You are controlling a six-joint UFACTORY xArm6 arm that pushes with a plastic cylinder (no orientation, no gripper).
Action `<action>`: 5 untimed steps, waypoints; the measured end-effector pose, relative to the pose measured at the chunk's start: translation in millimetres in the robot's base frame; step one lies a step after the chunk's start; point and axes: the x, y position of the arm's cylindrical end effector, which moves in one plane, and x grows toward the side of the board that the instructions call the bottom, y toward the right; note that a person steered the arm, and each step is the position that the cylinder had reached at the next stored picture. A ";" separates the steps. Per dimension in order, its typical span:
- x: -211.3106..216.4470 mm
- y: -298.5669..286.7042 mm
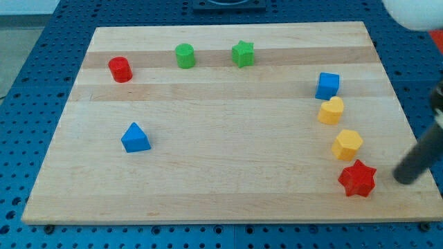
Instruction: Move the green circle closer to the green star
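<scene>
The green circle (185, 55) sits near the view's top, left of centre, on the wooden board (228, 138). The green star (243, 53) lies a short way to its right, with a gap between them. My rod comes in from the view's right edge, and my tip (403, 178) rests at the board's lower right, just right of the red star (358, 179). The tip is far from both green blocks.
A red cylinder (120, 69) is at the upper left and a blue triangle (136, 137) at the middle left. On the right, a blue cube (328, 85), a yellow heart (331, 111) and a yellow hexagon (347, 144) run in a column.
</scene>
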 end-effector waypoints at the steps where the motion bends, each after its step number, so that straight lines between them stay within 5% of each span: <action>1: -4.7 -106.9; 3: 15.9 22.9; 4: 47.9 38.7; 5: 28.8 -43.8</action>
